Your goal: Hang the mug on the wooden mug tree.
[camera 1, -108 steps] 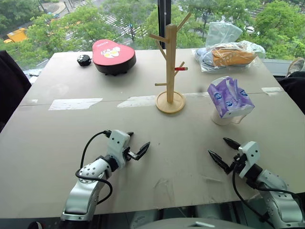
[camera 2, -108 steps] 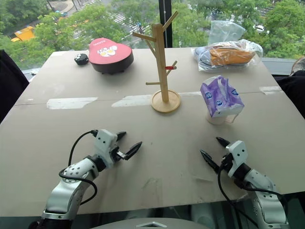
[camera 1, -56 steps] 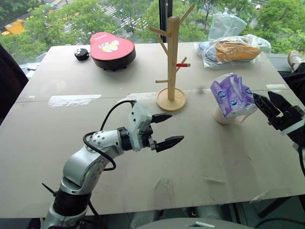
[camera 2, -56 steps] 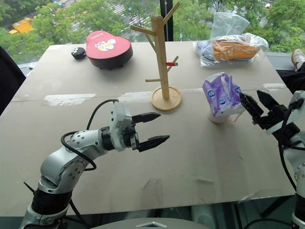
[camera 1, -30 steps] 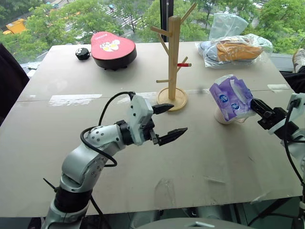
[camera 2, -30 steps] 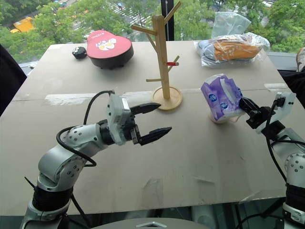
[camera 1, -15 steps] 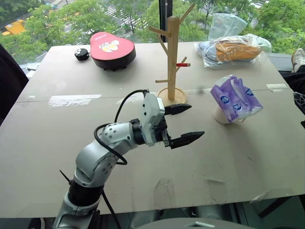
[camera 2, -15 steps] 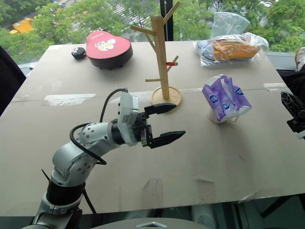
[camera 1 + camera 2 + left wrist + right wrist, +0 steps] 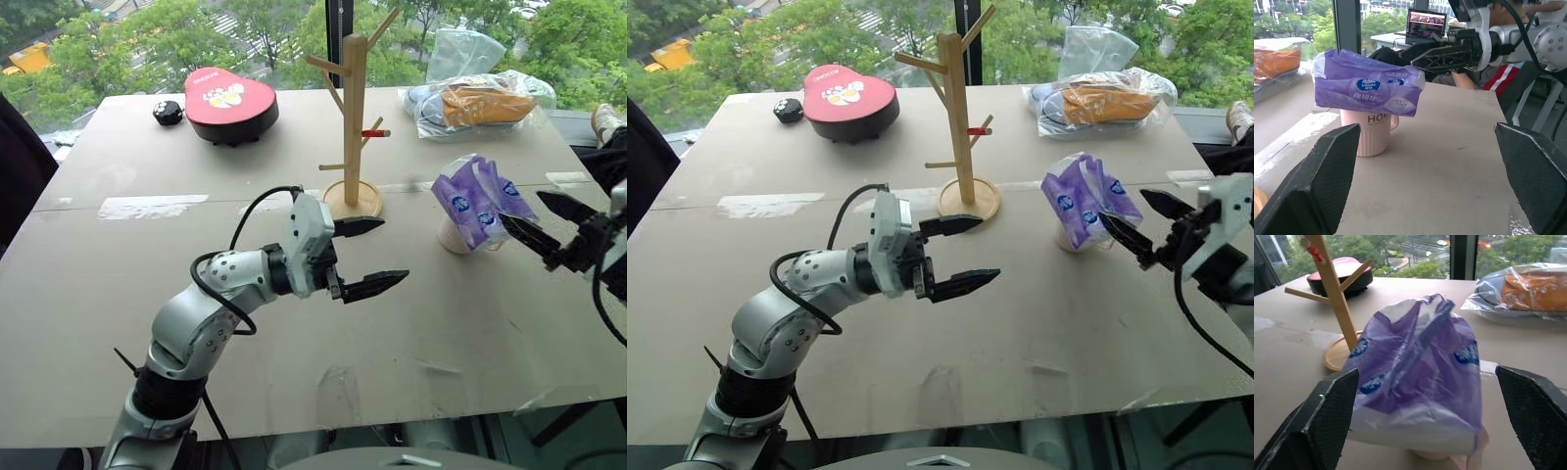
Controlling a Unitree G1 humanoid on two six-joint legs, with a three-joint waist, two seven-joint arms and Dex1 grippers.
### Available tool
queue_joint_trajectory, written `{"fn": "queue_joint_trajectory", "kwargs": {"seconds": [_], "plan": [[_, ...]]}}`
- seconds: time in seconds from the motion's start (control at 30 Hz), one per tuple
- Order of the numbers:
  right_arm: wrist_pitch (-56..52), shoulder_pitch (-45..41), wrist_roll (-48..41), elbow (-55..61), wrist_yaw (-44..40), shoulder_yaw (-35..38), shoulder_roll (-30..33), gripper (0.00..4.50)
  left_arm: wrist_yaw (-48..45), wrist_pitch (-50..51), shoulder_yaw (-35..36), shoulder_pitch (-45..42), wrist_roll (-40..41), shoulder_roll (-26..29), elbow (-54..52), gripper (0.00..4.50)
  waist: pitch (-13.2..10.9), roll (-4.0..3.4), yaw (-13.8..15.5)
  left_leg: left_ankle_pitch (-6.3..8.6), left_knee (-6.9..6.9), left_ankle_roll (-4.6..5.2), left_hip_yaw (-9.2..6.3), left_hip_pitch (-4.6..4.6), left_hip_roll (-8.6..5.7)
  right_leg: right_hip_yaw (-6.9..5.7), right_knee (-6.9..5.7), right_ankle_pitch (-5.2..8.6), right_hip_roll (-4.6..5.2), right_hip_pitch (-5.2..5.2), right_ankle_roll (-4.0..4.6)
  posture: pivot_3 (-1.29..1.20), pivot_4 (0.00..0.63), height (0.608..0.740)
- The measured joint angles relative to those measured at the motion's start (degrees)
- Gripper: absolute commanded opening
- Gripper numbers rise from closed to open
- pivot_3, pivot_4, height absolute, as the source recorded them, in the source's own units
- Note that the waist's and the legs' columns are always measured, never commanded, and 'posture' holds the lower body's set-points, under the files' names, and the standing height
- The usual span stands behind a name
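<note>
Clearing the purple tissue pack (image 9: 477,202) off the mug (image 9: 457,238) is required first — right gripper (image 9: 549,228) spread wide beside it, left gripper (image 9: 363,256) open and empty — before hanging on the wooden mug tree (image 9: 353,117)

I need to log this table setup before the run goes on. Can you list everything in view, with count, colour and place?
mug: one, pale, right of the tree, under the wrapper.
wrapper: one, purple-and-white, atop the mug.
wooden mug tree: one, light wood, table centre.
heart-shaped box: one, red and black, far left.
small round object: one, black, beside the box.
plastic bags: clear, orange contents, far right.
table: one, grey.
left hand: open, mid-table.
right hand: open, beside the wrapper.
</note>
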State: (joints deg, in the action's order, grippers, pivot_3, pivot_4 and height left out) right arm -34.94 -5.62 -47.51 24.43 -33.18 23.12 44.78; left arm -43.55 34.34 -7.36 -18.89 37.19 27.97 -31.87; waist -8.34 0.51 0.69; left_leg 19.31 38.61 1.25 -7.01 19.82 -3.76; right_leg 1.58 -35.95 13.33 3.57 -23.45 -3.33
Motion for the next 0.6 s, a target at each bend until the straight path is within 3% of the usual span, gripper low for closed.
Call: {"fn": "queue_joint_trajectory", "kwargs": {"seconds": [0.23,0.6], "plan": [[-0.80,-6.61,9.06,-1.18,2.47,-9.56,0.35,4.39,0.77,-0.37,0.14,0.93,-0.49,-0.05,-0.13,4.50,0.00,0.06,0.13,0.00,0.05,0.00,-0.09,0.15,-0.06,-0.10,0.07,0.00,0.15,-0.05,0.01,0.00,0.150,0.740],[-8.18,-9.85,11.99,-3.27,4.80,-11.94,0.10,4.39,1.50,-0.50,0.18,1.72,-1.02,0.02,-0.26,4.50,0.02,0.09,0.12,0.00,0.07,0.00,-0.10,0.15,-0.03,-0.10,0.03,0.00,0.15,-0.05,0.01,0.00,0.150,0.740]]}}
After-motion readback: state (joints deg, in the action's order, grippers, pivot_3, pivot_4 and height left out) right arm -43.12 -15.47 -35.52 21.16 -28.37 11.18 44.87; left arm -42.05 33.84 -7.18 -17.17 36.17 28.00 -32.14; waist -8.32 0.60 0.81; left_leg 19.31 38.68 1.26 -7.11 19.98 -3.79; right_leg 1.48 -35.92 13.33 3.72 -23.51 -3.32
